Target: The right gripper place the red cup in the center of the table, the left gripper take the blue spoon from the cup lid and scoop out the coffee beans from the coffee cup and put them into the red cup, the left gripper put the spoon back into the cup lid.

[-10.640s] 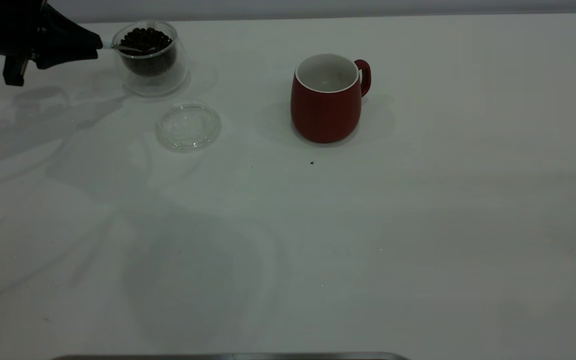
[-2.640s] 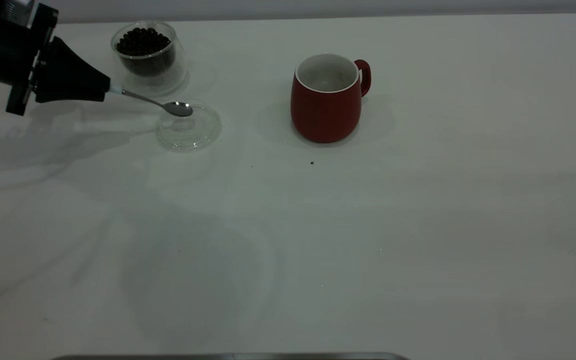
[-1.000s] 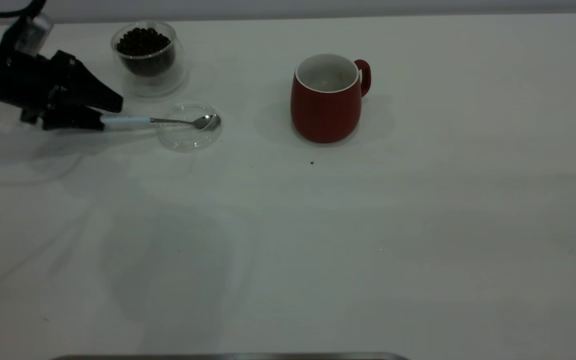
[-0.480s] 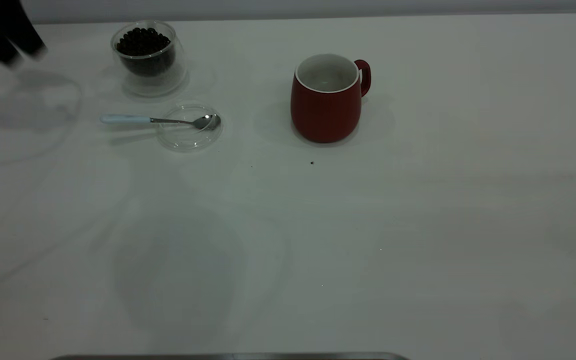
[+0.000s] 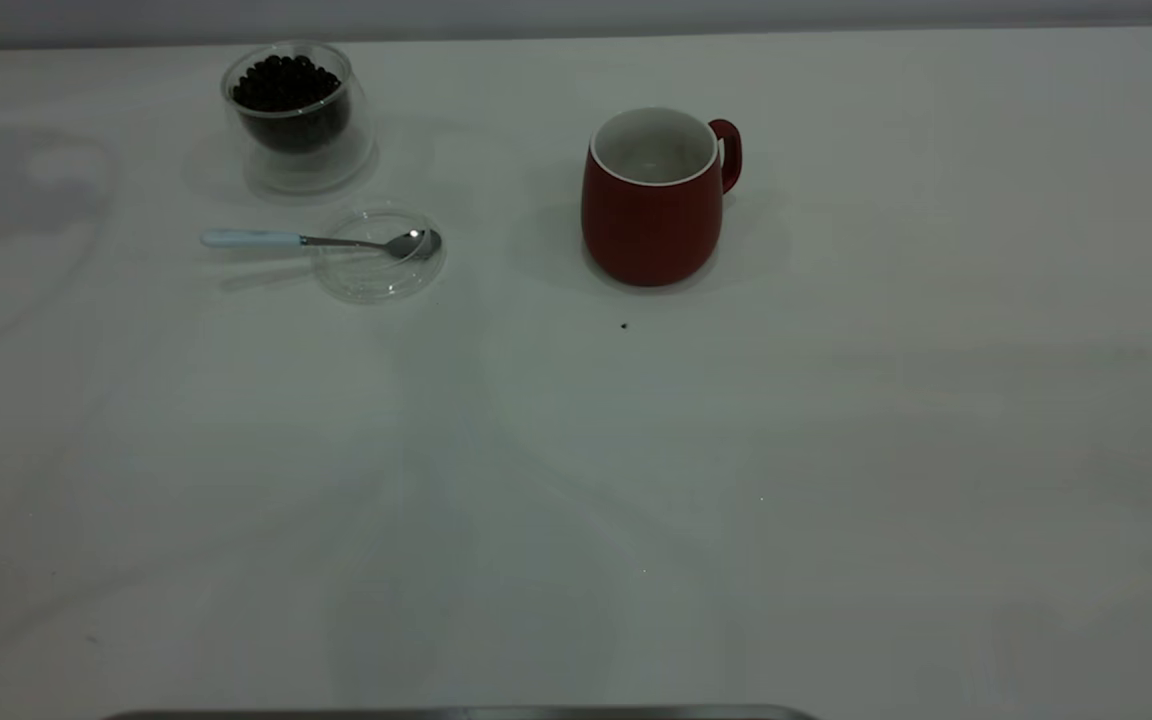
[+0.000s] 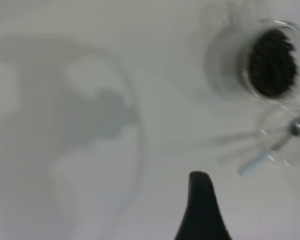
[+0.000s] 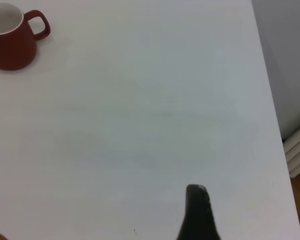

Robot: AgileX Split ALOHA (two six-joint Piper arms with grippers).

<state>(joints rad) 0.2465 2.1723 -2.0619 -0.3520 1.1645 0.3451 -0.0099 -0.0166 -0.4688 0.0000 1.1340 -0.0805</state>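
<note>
We see the spoon (image 5: 316, 240) lying with its bowl in the lid (image 5: 378, 254) beside the glass cup (image 5: 298, 115) of beans (image 5: 286, 83), and the red cup (image 5: 656, 195) mid-desk (image 5: 576, 480), so the task looks finished. We cannot tell whether either claw is open; the left claw (image 6: 201, 200) hangs clear above the desk.

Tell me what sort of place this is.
Probably a robot test bench, not a kitchen: a bare white table holding only a red cup, a glass coffee cup of beans and a spoon on a lid, with a black robot hand overhead.
</note>
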